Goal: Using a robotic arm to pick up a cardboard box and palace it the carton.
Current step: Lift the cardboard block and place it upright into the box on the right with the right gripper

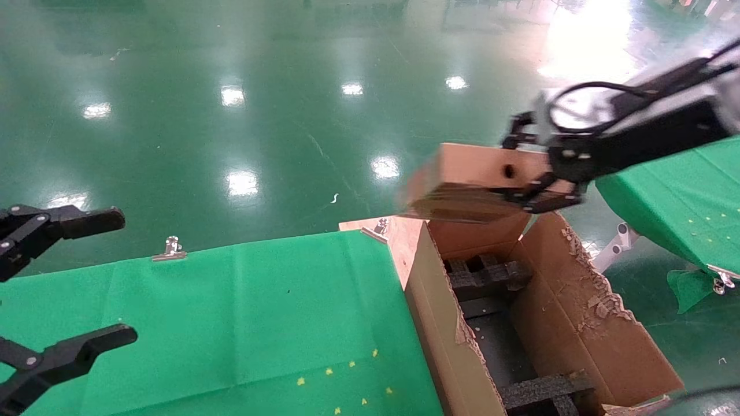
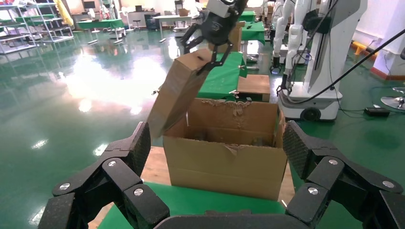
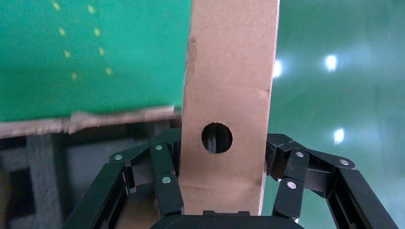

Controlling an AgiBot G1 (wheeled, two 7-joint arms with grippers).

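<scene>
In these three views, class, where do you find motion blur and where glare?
Head view: the cardboard box in the right tool is smeared at its far end, and lamps glare off the green floor. Left wrist view: a broad glare patch on the floor. Right wrist view: the box's hole is sharp.

A flat surface draped in green cloth point(image 1: 243, 323) carries small yellow marks. A silver metal clip point(image 1: 169, 249) grips its far edge. Beyond lies a glossy green floor point(image 1: 231, 115). A second green-clothed surface point(image 1: 682, 196) stands at the right.
</scene>
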